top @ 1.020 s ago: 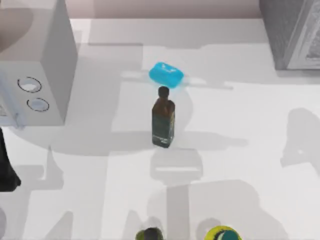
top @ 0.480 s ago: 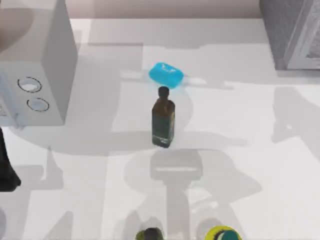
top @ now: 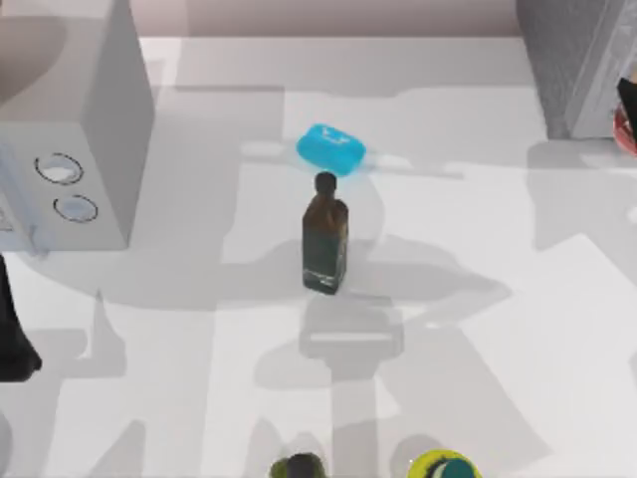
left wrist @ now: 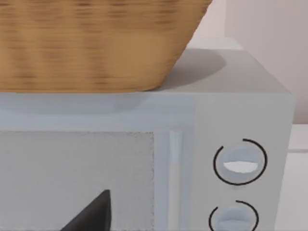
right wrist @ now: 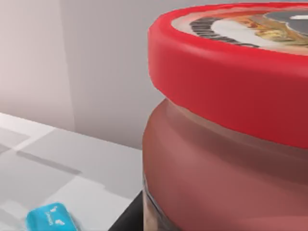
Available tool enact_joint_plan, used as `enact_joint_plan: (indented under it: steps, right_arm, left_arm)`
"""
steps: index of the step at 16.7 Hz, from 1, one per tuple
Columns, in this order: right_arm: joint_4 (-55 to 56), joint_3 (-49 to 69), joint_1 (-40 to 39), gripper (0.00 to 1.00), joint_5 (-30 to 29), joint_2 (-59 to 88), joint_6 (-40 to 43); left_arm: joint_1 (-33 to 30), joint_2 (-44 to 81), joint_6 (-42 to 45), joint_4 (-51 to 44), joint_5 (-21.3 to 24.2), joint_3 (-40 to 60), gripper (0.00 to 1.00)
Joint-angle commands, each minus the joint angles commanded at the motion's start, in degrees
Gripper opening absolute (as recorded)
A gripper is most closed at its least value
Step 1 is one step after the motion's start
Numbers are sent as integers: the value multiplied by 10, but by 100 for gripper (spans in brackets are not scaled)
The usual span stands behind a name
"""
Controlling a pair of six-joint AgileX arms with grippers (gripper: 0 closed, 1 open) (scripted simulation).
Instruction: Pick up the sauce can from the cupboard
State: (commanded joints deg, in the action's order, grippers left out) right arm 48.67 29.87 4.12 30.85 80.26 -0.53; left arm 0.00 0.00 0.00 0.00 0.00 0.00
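Observation:
The sauce can (right wrist: 231, 144) looms very near in the right wrist view, with a red lid, a pale printed label on top and reddish-brown sides. From above, a sliver of the sauce can (top: 627, 131) shows at the right edge, just in front of the dark grey cupboard (top: 567, 60). My right gripper (top: 629, 100) is a dark shape right above it and holds it. A dark finger (right wrist: 127, 216) sits against the can's lower side. My left arm (top: 10, 329) is parked at the table's left edge.
A tall dark brown bottle (top: 325, 239) stands mid-table with a blue soap bar (top: 330, 147) behind it. A pale box with two dials (top: 70, 149) fills the left, carrying a wicker basket (left wrist: 96, 43). Two round objects (top: 443, 466) poke in at the front edge.
The red can and the dark gripper have come into view at the right edge by the cupboard. The arm's shadow has shifted across the right side of the table.

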Motion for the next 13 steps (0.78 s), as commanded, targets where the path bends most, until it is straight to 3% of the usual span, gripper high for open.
enact_joint_plan:
  steps: [13]
  right_arm:
    - [232,145,21,0,143,371,0]
  left_arm:
    - [0,0,0,0,0,0,100]
